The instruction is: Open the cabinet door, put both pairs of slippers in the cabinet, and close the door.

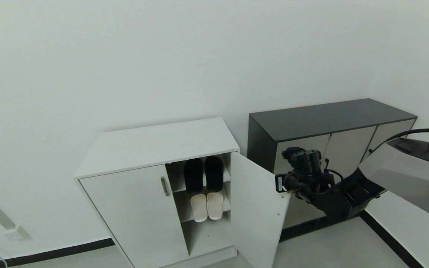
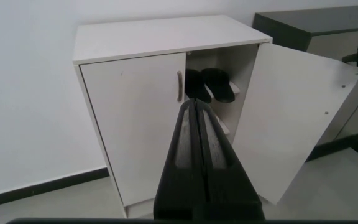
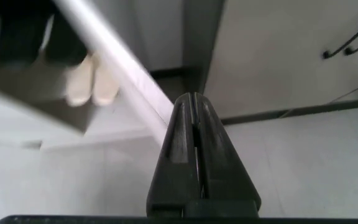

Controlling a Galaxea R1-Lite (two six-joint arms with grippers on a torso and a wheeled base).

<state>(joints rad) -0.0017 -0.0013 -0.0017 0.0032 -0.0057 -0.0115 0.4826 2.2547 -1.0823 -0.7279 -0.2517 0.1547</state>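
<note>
While the door [image 1: 255, 208] of the cabinet [image 1: 155, 145] stands open, the black slippers [image 1: 203, 175] sit on the upper shelf [image 1: 176, 187] and the white slippers [image 1: 207, 206] on the shelf below [image 1: 185, 215]. The right gripper [image 1: 279, 183] hangs at the door's outer edge, fingers pressed together, empty; the left gripper [image 2: 196, 106] likewise, facing the cabinet.

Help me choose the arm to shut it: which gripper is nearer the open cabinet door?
Right. The right gripper sits by the outer edge of the open door; the left gripper hangs back, facing the cabinet.
</note>
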